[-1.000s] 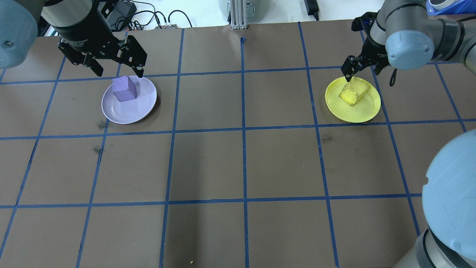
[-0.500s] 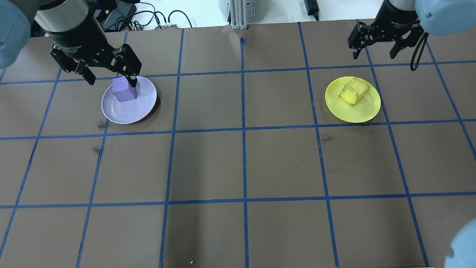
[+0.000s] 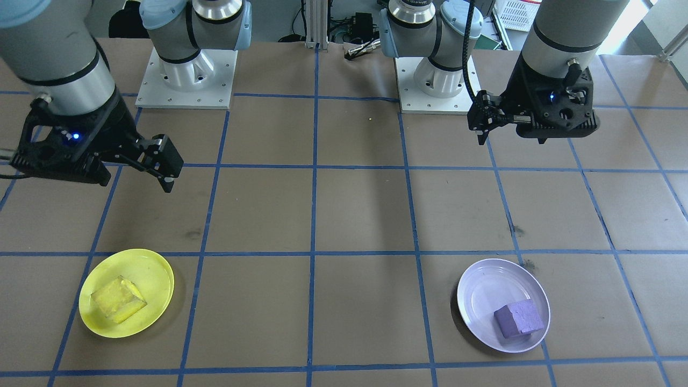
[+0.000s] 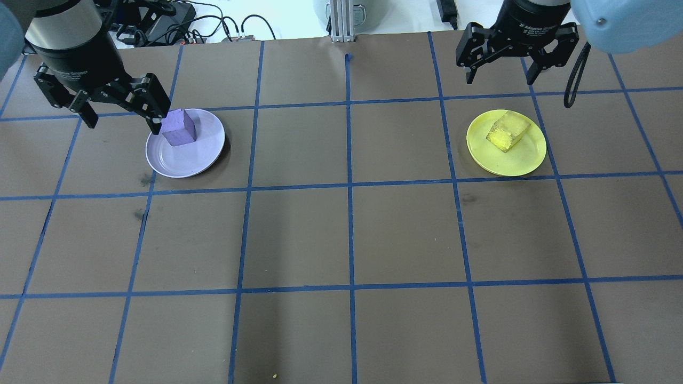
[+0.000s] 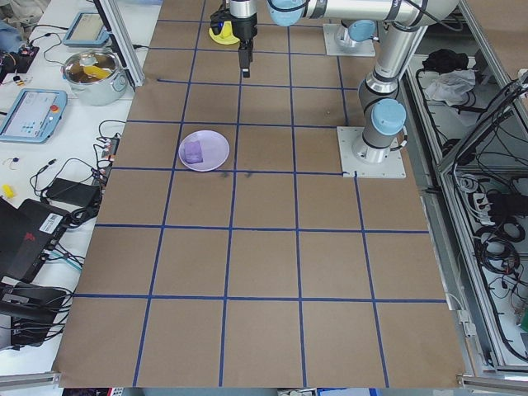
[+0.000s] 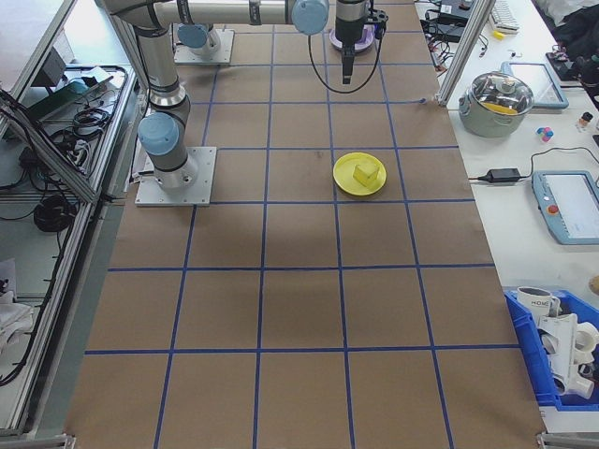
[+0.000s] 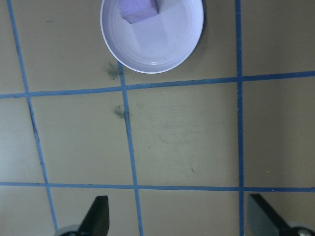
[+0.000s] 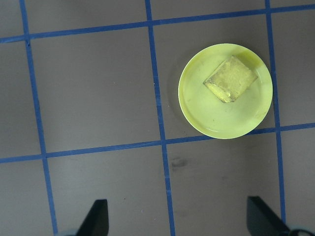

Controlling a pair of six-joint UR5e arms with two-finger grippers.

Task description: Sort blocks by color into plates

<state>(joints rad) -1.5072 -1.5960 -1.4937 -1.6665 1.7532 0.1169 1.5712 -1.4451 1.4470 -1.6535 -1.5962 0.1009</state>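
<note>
On round glossy plates (image 4: 184, 160), rough foam cubes (image 4: 179, 127).

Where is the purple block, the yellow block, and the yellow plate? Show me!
purple block (image 3: 519, 317), front-facing view, on its top face.
yellow block (image 8: 230, 78), right wrist view, on its top face.
yellow plate (image 4: 525, 160), overhead view, on its bare floor near the rim.

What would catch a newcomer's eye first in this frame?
Two bright plates on the brown gridded table: a yellow plate on the robot's right holding a yellow block, and a lavender plate on its left holding a purple block. Both the left gripper and right gripper hang open above, empty.
</note>
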